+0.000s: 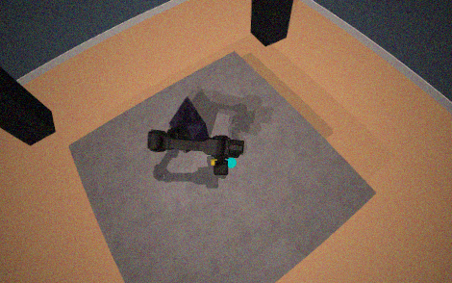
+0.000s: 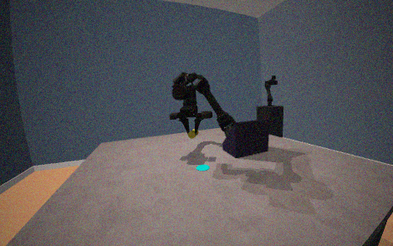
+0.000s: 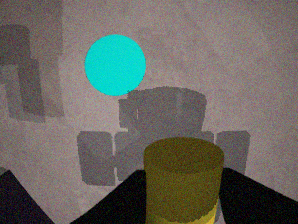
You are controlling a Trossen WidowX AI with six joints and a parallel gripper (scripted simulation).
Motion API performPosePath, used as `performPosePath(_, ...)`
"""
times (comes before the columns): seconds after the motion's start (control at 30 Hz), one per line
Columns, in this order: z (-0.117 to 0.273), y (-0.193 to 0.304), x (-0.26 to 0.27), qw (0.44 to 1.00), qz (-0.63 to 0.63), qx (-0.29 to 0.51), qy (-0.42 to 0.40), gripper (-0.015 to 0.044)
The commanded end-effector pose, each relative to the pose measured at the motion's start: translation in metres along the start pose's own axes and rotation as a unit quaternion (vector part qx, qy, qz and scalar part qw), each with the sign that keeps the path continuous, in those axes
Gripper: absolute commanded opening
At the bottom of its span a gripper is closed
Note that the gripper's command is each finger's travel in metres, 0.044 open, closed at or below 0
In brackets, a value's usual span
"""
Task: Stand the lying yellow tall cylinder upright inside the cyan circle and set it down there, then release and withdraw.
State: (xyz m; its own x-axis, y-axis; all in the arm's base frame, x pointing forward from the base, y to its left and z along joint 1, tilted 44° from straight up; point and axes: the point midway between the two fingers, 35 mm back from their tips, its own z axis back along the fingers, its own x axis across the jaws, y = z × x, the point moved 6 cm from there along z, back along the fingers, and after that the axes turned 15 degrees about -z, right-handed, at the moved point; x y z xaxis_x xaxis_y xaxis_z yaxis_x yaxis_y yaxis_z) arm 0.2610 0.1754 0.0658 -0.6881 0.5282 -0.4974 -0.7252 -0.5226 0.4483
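Observation:
The yellow tall cylinder [image 1: 213,163] [image 2: 192,134] [image 3: 181,192] is held off the table between the fingers. In the exterior view its round end faces the camera, so it looks roughly level, not upright. My gripper [image 2: 192,130] [image 3: 182,179] points down and is shut on it; in the top view the wrist hides the fingers and most of the cylinder. The cyan circle [image 1: 232,163] [image 2: 202,167] [image 3: 115,65] lies flat on the table, beside and below the cylinder. In the wrist view it is up and left of the cylinder.
The grey table top [image 1: 216,226] [image 2: 146,205] bears the arm's dark base block [image 1: 188,117] [image 2: 247,140], behind the circle in the exterior view. A dark stand [image 2: 269,119] with a small arm-like shape is further back. Arm shadows fall around the circle.

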Motion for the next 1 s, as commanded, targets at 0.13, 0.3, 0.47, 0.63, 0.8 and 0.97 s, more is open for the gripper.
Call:
performPosePath(0.13, 0.001, -0.012, 0.025, 0.999, 0.048, -0.001, -0.001, 0.0105)
performPosePath(0.3, 0.0, -0.018, 0.041, 0.997, 0.077, 0.001, 0.001, 0.0105)
performPosePath(0.47, -0.001, -0.022, 0.057, 0.995, 0.104, 0.003, 0.003, 0.0105)
performPosePath(0.63, -0.002, -0.023, 0.059, 0.994, 0.107, 0.002, -0.002, 0.0105)
performPosePath(0.8, -0.006, -0.022, 0.058, 0.994, 0.105, -0.007, -0.019, 0.0105)
performPosePath(0.97, -0.009, -0.021, 0.056, 0.994, 0.102, -0.015, -0.036, 0.0105)
